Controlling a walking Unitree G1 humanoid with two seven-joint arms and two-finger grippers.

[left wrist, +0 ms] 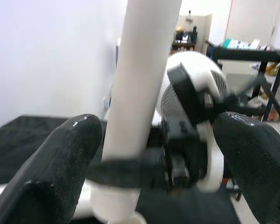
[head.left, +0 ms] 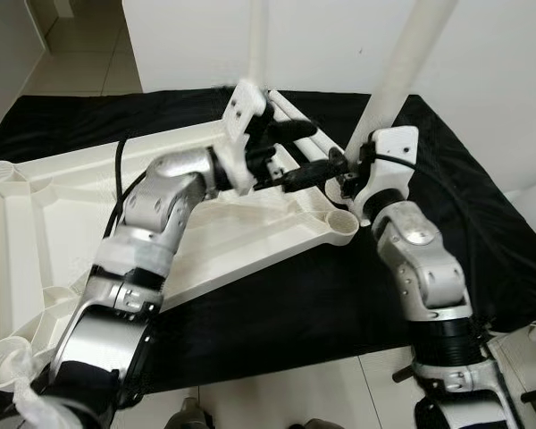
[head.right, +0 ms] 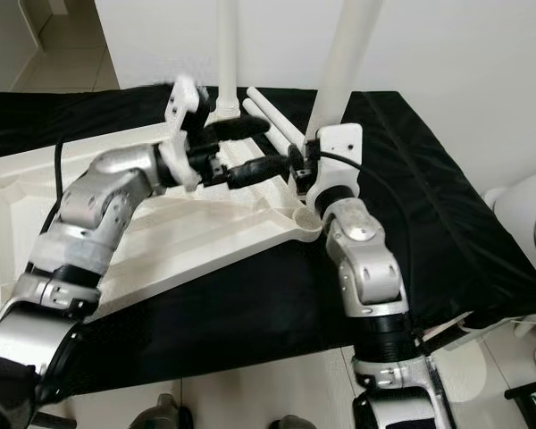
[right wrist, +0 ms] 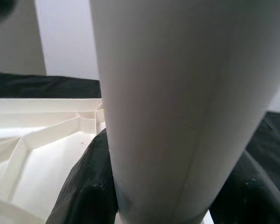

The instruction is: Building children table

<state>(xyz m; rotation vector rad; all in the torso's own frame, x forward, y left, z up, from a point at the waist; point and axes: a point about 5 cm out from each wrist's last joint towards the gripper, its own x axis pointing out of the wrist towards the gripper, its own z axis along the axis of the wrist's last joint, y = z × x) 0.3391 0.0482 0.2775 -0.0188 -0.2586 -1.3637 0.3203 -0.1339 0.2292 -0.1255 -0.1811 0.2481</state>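
A white table leg is being gripped by the right pincer, its black fingers closed around the tube just above a corner socket of the upturned white tabletop, which is lying on a black cloth. The left pincer is being held open beside that leg. From the left wrist, a white fan and a shelf are being shown behind the leg. A second leg is standing at the far corner, and loose legs are lying beside it.
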